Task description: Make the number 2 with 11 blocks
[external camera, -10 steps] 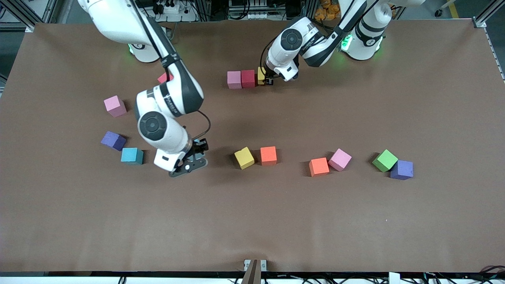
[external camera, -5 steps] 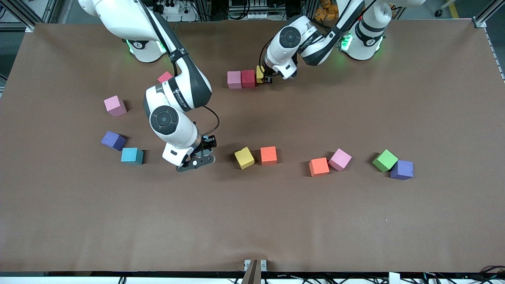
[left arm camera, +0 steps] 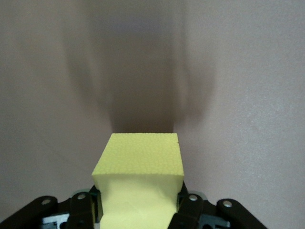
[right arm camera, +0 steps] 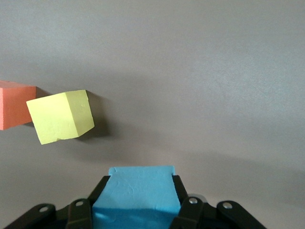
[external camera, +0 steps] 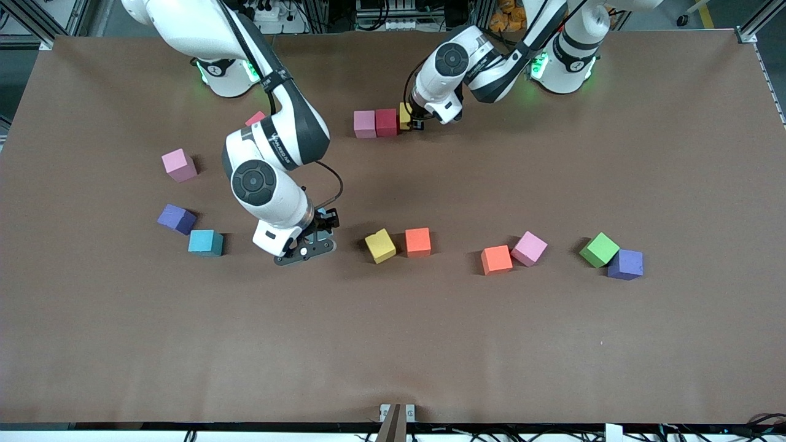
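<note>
Blocks so far give us only a top row near the robots' bases: pink block (external camera: 364, 124), crimson block (external camera: 386, 122), and yellow block (left arm camera: 140, 179) gripped by left claw (external camera: 417, 125); right claw (external camera: 314, 228) grips a light blue block (right arm camera: 136, 196); we judge ten remain.

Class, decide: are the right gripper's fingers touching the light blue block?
Touching. The right wrist view shows the light blue block clamped between the right gripper's fingers, both pressed flush against its sides.

Foam cubes dot a plain brown table (external camera: 430, 344): pink (external camera: 364, 123), crimson (external camera: 386, 121) and yellow (external camera: 404, 116) in a row; loose cubes in pink (external camera: 178, 164), purple (external camera: 176, 218), teal-blue (external camera: 205, 242), yellow (external camera: 381, 245), orange (external camera: 418, 241), green (external camera: 599, 249). A light-blue cube (right arm camera: 136, 198) sits between black fingers (right arm camera: 81, 214).
</note>
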